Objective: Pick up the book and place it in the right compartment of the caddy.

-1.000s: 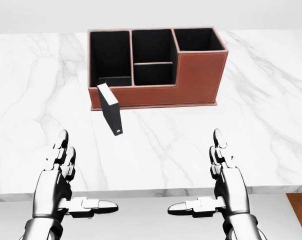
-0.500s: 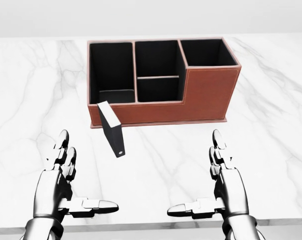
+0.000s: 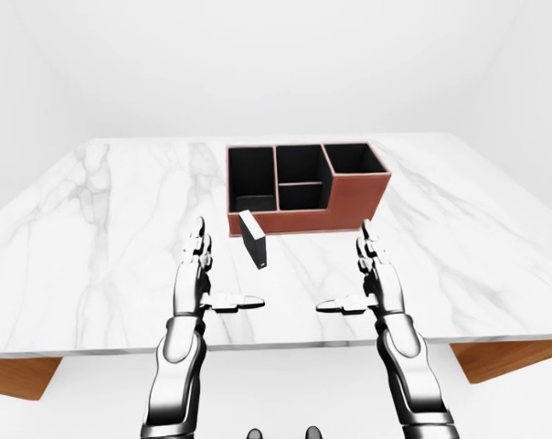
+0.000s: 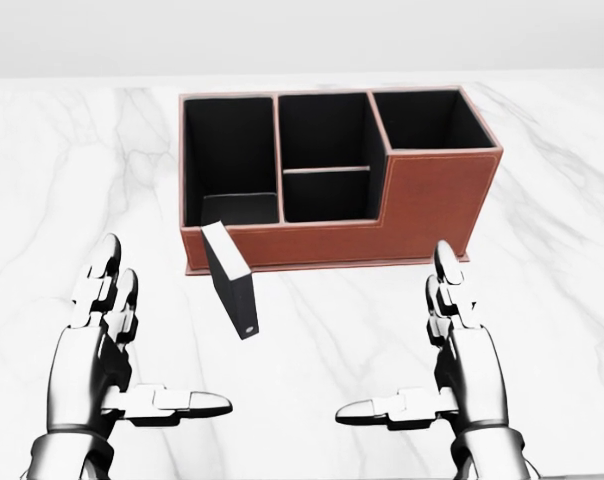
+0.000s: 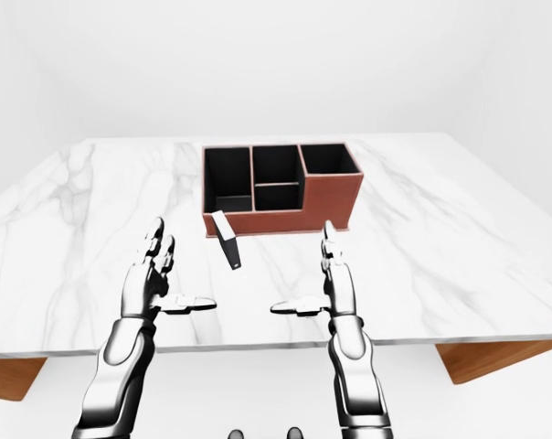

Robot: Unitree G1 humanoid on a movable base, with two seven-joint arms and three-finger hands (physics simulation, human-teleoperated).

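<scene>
A thin black book (image 4: 234, 282) stands on edge on the white marble table (image 4: 72, 200), just below the caddy's left end in the head view. The brown caddy (image 4: 422, 205) has black compartments; the right one (image 4: 422, 118) is tall and holds nothing. My left hand (image 4: 132, 375) is open at the lower left, left of the book and apart from it. My right hand (image 4: 422, 375) is open at the lower right, below the caddy's right end. Both hands hover over the table, thumbs pointing inward.
The table's near edge (image 3: 285, 346) runs under my forearms in the left-eye view, with the table's brown base (image 3: 514, 358) showing beyond its lower corners. White walls surround the table. The caddy's left compartment (image 4: 230, 160) and split middle compartments (image 4: 324, 150) hold nothing.
The whole picture has shifted down and grown: the camera has moved closer to the table. The caddy and book sit lower in view. Both hands stay open.
</scene>
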